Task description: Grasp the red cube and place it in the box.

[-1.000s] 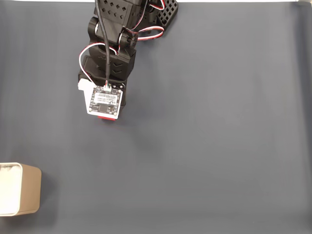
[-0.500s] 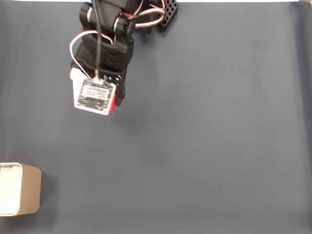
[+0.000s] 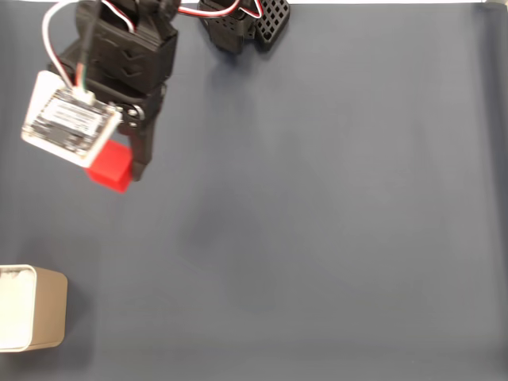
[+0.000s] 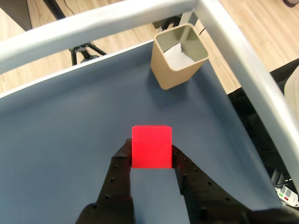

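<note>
So the grab part looks done: my gripper (image 4: pixel 150 156) is clamped on the red cube (image 4: pixel 151 145), one finger on each side, and I'd say it's up off the gray mat (image 3: pixel 333 206). The box (image 4: pixel 179 55) sits well ahead, open, with something white inside. Left: carry it over, drop it in.

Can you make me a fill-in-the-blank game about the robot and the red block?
1. The gripper is squeezing a cube whose color is ____.
2. In the wrist view, the tan box has its open top facing ____.
3. In the fixed view, the box sits in the bottom ____ corner of the dark mat.
4. The inside of the box holds ____ cubes right now.

Missing words: red; up; left; no
</note>
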Tool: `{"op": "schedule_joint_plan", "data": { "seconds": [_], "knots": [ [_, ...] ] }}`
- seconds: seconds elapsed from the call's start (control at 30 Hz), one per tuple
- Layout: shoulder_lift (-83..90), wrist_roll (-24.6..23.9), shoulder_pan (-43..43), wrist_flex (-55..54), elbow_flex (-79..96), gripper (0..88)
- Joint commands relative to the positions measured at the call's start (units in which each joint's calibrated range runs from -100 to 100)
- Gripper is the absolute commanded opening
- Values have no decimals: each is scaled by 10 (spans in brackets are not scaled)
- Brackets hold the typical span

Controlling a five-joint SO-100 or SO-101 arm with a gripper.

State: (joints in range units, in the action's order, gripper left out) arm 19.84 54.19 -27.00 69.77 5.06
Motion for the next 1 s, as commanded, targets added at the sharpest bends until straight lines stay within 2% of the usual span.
{"op": "schedule_joint_plan", "data": {
  "seconds": [0.0,0.97],
  "knots": [
    [-22,-8,-13,1,-91,0],
    [-449,-32,-26,-57,-592,0]
  ]
}}
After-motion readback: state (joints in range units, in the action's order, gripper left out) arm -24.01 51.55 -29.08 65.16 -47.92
